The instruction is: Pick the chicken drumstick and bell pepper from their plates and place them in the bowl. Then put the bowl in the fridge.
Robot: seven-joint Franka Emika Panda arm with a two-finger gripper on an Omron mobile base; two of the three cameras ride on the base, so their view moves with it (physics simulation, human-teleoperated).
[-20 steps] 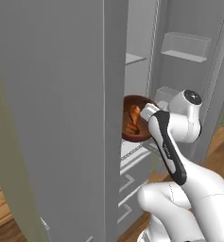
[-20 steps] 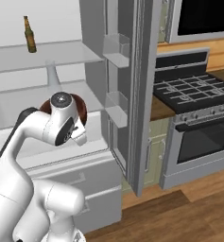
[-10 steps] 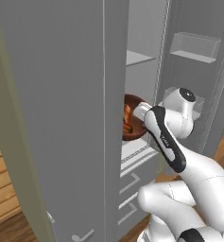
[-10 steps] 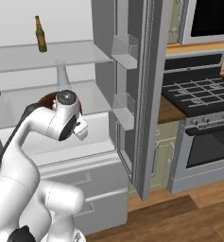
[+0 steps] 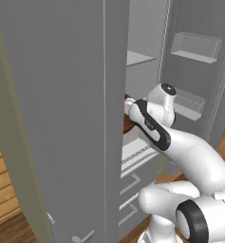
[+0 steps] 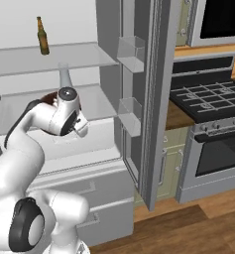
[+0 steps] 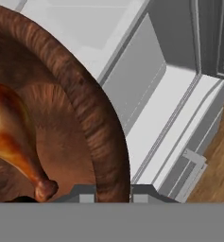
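Gripper (image 7: 113, 191) closed tight on the thick rim of the bowl (image 7: 92, 118), one dark tip on each side of the rim, close together. Bowl dark red-brown, with a wood look, seen up close from the hand. Inside the bowl, the chicken drumstick (image 7: 14, 142), orange-brown and shiny, fat end up at the left, thin bone end down by the rim near the tips. Cannot tell if a bell pepper is in there too.

Bowl held inside the open fridge (image 5: 61, 118), over the pale white inside with its ledges and drawers. From the left base view, just a small bit of the bowl (image 5: 127, 122) peeking out past the edge of the big grey door, right by the white arm. From the right base view, a thin brown edge of the bowl (image 6: 49, 97) behind the round wrist, near the middle glass shelf (image 6: 94, 101).

Up on the top shelf, a brown bottle (image 6: 42, 35), standing straight, well apart from the bowl. Clear door bins (image 6: 130, 54) on the open door. Off to the right, a stove (image 6: 208, 106) with a dark top and oven door, on a wood floor (image 6: 188, 228).
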